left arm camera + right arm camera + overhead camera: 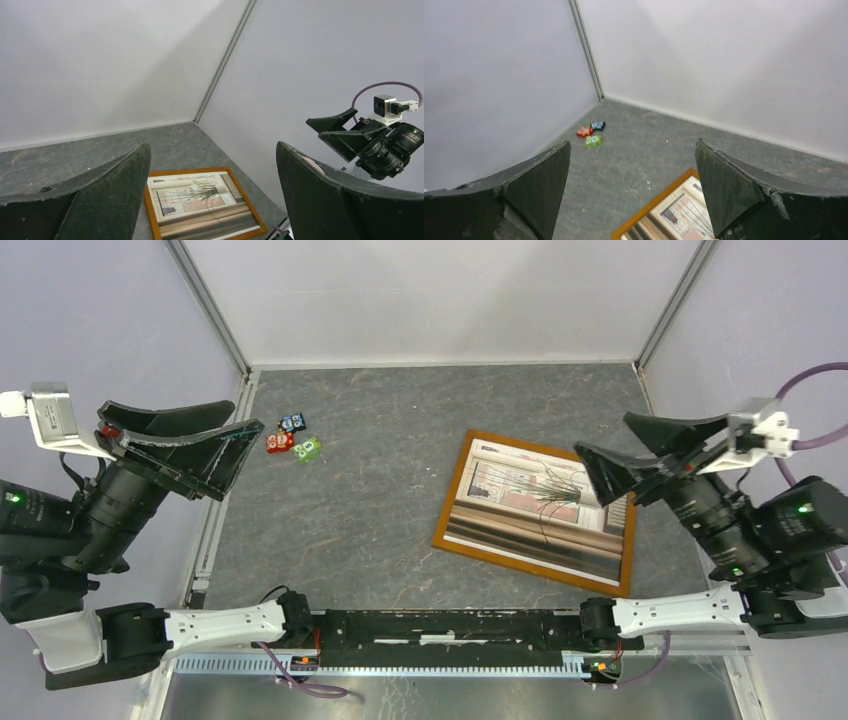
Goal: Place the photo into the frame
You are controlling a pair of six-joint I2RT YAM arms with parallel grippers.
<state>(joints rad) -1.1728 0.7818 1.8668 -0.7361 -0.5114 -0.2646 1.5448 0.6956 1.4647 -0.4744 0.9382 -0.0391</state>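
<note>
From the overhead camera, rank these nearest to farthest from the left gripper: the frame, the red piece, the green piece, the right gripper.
1. Red piece, just right of the left gripper.
2. Green piece, just past the red one.
3. Frame, right of centre.
4. Right gripper, over the frame's right side.

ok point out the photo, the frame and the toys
the photo [540,508], top external, middle of the print
the frame [453,488], top external, left wooden rail
the toys [278,442], top external, the red one
</note>
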